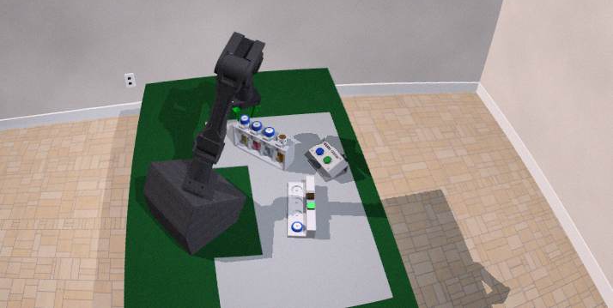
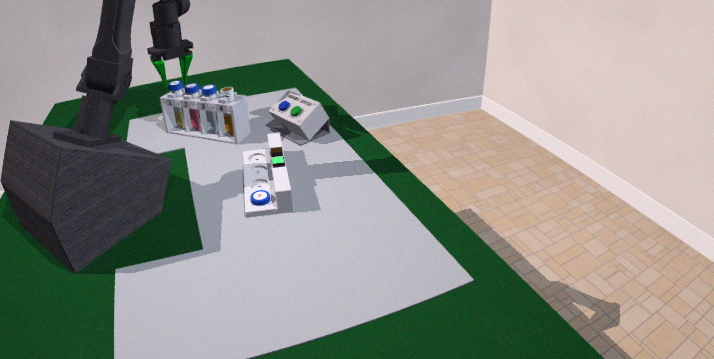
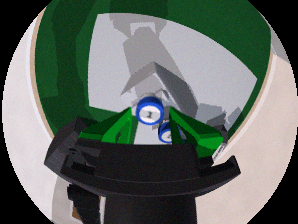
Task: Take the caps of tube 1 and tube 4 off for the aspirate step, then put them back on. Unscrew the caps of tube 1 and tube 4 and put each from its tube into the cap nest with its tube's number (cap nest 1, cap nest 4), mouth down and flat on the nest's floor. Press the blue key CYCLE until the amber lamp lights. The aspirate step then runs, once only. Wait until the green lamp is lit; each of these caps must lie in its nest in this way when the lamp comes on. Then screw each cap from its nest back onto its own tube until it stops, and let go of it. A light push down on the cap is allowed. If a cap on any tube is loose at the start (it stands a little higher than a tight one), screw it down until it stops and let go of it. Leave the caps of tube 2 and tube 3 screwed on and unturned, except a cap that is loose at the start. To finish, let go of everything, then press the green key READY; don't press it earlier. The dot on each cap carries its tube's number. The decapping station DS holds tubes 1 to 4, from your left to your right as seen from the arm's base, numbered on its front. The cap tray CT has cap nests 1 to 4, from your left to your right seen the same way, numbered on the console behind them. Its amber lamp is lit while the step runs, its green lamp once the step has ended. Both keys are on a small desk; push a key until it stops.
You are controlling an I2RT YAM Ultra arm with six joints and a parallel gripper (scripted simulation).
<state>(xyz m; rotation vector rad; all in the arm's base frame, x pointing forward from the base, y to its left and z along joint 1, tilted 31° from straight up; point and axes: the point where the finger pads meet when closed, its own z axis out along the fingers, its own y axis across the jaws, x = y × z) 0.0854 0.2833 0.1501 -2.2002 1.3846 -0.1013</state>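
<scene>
The decapping station holds four tubes. Tubes 1, 2 and 3 carry blue caps. Tube 4 at the right end stands uncapped. My gripper hangs straight over the cap of tube 1, with its green fingers open and their tips at the cap's top on either side. It also shows in the exterior view and the wrist view, where the cap sits between the spread fingers. One blue cap lies in the near end nest of the cap tray. The green lamp is lit.
The key desk with the blue key and the green key stands to the right of the station. The amber lamp is dark. The arm's base block stands at the left.
</scene>
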